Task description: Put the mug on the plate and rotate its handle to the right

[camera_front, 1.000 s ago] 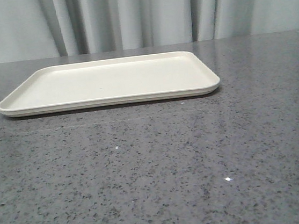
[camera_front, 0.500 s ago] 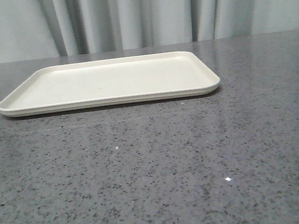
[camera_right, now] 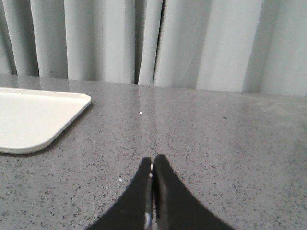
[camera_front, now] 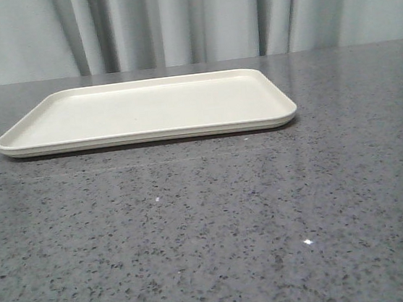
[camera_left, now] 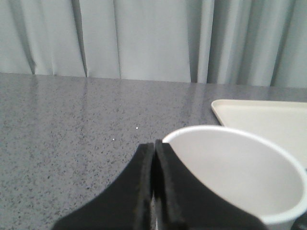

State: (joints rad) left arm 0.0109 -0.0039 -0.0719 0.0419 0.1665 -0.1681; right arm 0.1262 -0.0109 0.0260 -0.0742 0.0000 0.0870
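1. Front view shows the plate (camera_front: 146,110), a wide cream tray with a low rim, lying flat and bare on the far part of the grey speckled tabletop (camera_front: 211,237), with pale curtains (camera_front: 186,18) behind; neither arm nor the mug appears in this view

2. In the left wrist view, the mug (camera_left: 240,172) is held in the left gripper (camera_left: 154,191), its white open rim close to the camera; a corner of the plate lies beyond it, apart from it. The handle is not visible, so I cannot tell which way it points

3. The left jaws are closed on the mug's thin wall, and they sit astride it, one finger on each side

4. The right gripper (camera_right: 152,191) hovers over bare tabletop, its jaws clenched and holding nothing, with the plate's rounded corner off to one side

5. My judgement: the mug is already grasped by its wall, and the next step is carrying it to the plate

6. A firm, level hold matters, since a tilted mug may catch the plate's raised rim when it is set down
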